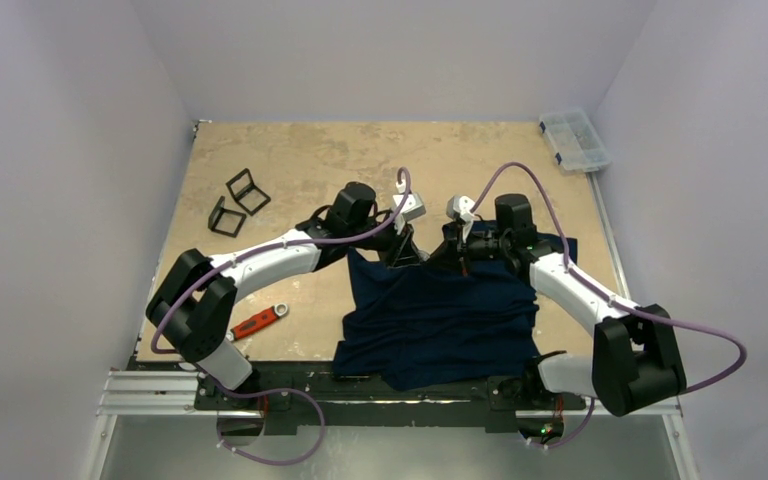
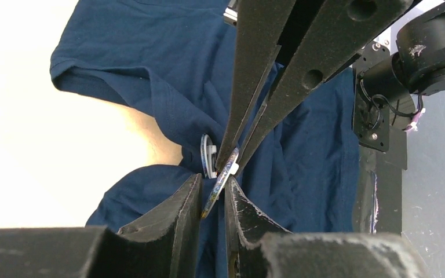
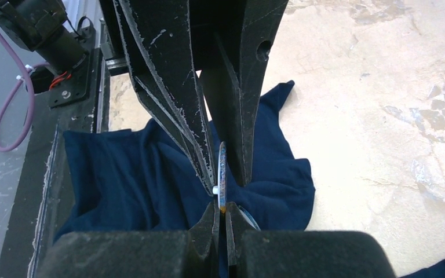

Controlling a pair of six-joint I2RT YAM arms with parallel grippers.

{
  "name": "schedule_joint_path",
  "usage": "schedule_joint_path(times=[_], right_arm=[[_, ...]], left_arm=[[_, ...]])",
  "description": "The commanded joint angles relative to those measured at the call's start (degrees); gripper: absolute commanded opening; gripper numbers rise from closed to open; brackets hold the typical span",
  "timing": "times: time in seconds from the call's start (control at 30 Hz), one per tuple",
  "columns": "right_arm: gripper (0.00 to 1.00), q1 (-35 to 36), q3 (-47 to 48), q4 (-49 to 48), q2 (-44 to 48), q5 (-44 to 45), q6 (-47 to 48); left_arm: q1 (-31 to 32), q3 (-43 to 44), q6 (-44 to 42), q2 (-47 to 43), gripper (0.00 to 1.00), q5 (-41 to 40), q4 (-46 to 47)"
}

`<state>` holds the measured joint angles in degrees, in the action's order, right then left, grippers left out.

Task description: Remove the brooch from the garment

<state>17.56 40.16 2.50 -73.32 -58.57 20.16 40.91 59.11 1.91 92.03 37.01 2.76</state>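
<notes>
Left gripper (image 2: 213,200) is part open and right gripper (image 3: 221,223) clenches the brooch (image 2: 220,176) at 12 o'clock on the garment (image 2: 150,75), likely to unfasten it.

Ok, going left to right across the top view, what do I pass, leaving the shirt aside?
First the two black frames → wrench → left gripper → right gripper → box.

Plain pale lilac walls (image 1: 60,150) enclose a mottled tan table (image 1: 360,160).
</notes>
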Motion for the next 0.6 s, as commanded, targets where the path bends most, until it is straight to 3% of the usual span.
schedule_joint_path(times=[0.0, 0.07, 0.2, 0.27, 0.57], right_arm=[[0.0, -0.01, -0.51, -0.21, 2.81, -2.48, -0.98], [0.0, 0.01, -0.69, -0.75, 2.91, -2.16, -1.57], [0.0, 0.02, -1.13, -1.23, 3.01, -1.65, -2.12], [0.0, 0.01, -1.14, -1.24, 2.88, -0.93, -2.02], [0.0, 0.09, -1.13, 1.34, 3.18, 1.54, 3.56]], left_arm=[[-2.17, -0.25, 0.91, -1.84, 0.18, -3.64, 4.54], [-2.31, 0.07, 4.2, -1.62, 0.19, -4.61, 4.7], [-2.3, 0.03, 8.87, -1.74, 0.37, -5.98, 4.92], [-2.28, -0.77, 8.81, -2.26, 0.41, -5.49, 5.35], [-2.73, -2.18, -8.6, -7.45, 0.44, -2.29, -0.46]])
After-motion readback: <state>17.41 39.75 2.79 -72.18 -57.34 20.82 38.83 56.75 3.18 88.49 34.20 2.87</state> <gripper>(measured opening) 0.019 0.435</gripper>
